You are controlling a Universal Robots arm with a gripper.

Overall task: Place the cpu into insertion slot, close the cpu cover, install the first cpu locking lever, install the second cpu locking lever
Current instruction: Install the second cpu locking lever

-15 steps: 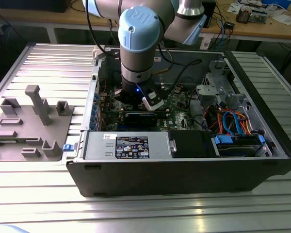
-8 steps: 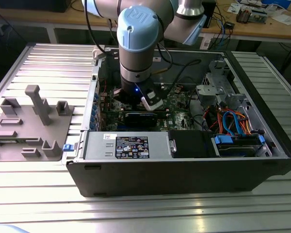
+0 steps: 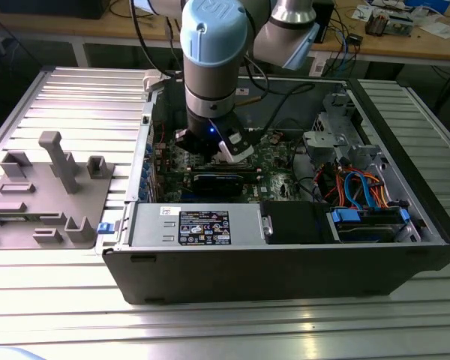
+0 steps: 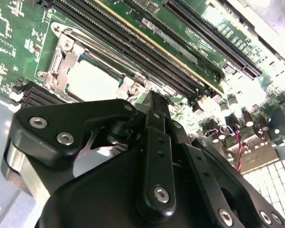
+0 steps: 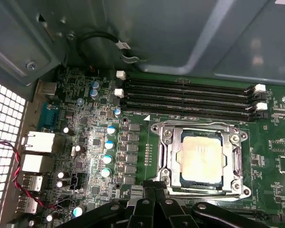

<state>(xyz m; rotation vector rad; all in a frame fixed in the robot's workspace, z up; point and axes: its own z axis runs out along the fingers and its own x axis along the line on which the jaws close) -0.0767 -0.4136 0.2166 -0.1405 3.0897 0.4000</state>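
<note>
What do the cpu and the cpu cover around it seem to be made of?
The cpu seems to have a metal top with a dull, pale silver finish and a soft glare. The cpu cover looks like thin bright steel plate, judging by its sharp edges and shine, though the exact alloy cannot be told.

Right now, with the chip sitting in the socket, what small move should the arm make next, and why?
Probably ease the gripper a touch lower against the socket's edge. In both wrist views the cpu already lies in the insertion slot with the cpu cover down around it, and the gripper's tip sits right at the frame's near edge, where a locking lever would likely be worked.
</note>
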